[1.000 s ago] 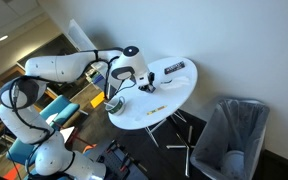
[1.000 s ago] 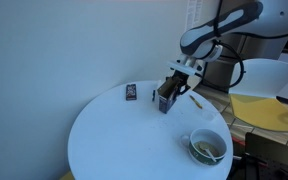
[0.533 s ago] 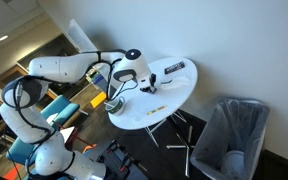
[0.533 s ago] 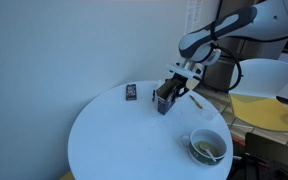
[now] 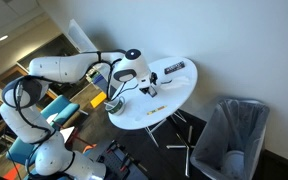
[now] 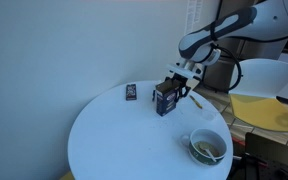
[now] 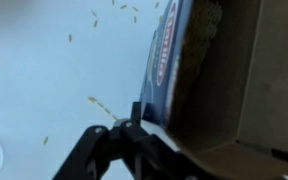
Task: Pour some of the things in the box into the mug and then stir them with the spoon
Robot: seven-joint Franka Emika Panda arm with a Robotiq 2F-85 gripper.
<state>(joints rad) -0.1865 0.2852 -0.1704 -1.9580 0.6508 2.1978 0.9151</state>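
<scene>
Change: the box (image 6: 165, 98) now stands upright on the desk (image 6: 109, 140). Half a second back it was still held in the pincer (image 6: 177, 84). The arm has barely shifted otherwise.
Meaning: the mug (image 6: 207, 147) already shows pale yellowish fill, so I read the pour as done and you're parking the carton. Stirring is what's left.
Pincer: it sits at the box's upper end, on the arm side. The jaws have let go of the carton. The wrist view gives you one dark finger (image 7: 134, 125) hard beside the carton wall and nothing of the other.
Box: the top is open in the wrist view, with olive grain (image 7: 199, 35) still inside. It's not empty, so a tip-over spills.
Mug: it's on the desk, well apart from the box and close to the rim nearest the camera.
Spoon: I take the spoon (image 6: 194, 99) to be the white shape sitting inside the mug. It's too small to be sure.
Spill: loose grains (image 7: 96, 102) lie scattered on the bare desk beside the carton.
Edges: box and a thin pale stick both sit near the rim on the arm side. A flat dark item (image 6: 131, 92) lies near the far rim by the wall (image 6: 64, 50).
Room: the middle of the desk is wide and bare, and the lane from box to mug is open. Back off upward before you swing, because a sideways nudge could push the carton toward the rim.
</scene>
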